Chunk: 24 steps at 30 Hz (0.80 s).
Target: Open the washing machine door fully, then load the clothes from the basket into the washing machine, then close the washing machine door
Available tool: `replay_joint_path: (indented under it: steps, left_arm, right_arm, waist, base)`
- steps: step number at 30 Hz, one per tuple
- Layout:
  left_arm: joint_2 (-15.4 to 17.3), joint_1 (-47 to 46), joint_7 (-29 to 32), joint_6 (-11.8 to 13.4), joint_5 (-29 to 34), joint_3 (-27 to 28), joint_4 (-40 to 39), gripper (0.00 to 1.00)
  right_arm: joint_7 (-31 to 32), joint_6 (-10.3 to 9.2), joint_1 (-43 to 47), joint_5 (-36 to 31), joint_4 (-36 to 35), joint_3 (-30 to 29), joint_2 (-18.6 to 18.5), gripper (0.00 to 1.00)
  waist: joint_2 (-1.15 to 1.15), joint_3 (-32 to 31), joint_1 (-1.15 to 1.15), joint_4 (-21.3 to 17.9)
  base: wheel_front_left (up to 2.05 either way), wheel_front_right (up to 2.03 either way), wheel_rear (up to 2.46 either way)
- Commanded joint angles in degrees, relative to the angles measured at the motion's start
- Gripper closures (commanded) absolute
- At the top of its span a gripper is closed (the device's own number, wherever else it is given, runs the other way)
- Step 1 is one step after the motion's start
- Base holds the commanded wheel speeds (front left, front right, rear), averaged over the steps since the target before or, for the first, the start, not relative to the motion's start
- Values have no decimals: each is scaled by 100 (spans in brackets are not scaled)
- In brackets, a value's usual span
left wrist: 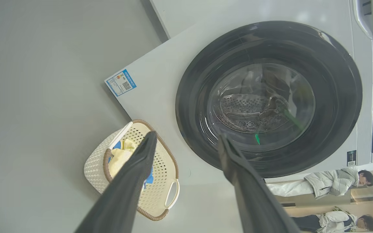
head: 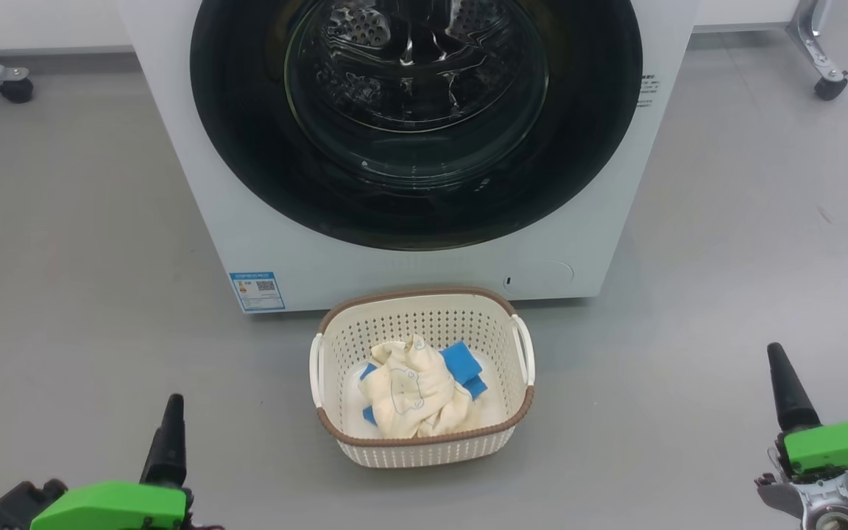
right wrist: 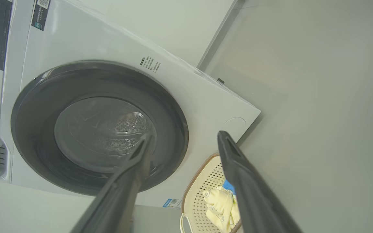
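The washing machine door sits at 12 o'clock in the head view, its glossy black rim flush against the front of the washing machine and its clear glass bowl showing the perforated drum behind it. It is closed. Directly toward 6 o'clock from the door, just in front of the machine's lower panel, the basket stands upright on the grey floor, with its brown rim near the panel and a white handle on each side at 3 and 9 o'clock. The clothes lie bunched inside it, cream-yellow cloth on top and bright blue patches showing at about 2 and 8 o'clock of the heap. A blue label sticker marks the machine's front at 10 o'clock from the basket. The left gripper is spread wide with nothing between its fingers. In the head view one dark finger of it rises at 7 o'clock, well apart from the basket. The right gripper is likewise spread wide and empty, its finger rising at 4 o'clock in the head view, also well clear of the basket. Two caster wheels stand on the floor at 10 and 2 o'clock beside the machine.
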Motion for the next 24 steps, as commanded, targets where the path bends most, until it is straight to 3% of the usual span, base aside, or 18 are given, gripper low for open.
replay_joint_path:
  steps: [1,24]
  left_arm:
    - [113,-317,-98,27,262,74,-226,0]
    - [107,-354,-482,192,2685,-86,-278,0]
  right_arm:
    - [-81,0,-359,-337,-212,1,-142,0]
    - [-389,-1,-325,-3131,-482,68,-96,0]
  waist:
    - [0,-4,0,5]
    - [0,-64,0,77]
  base:
    - [0,0,0]
    - [0,0,0]
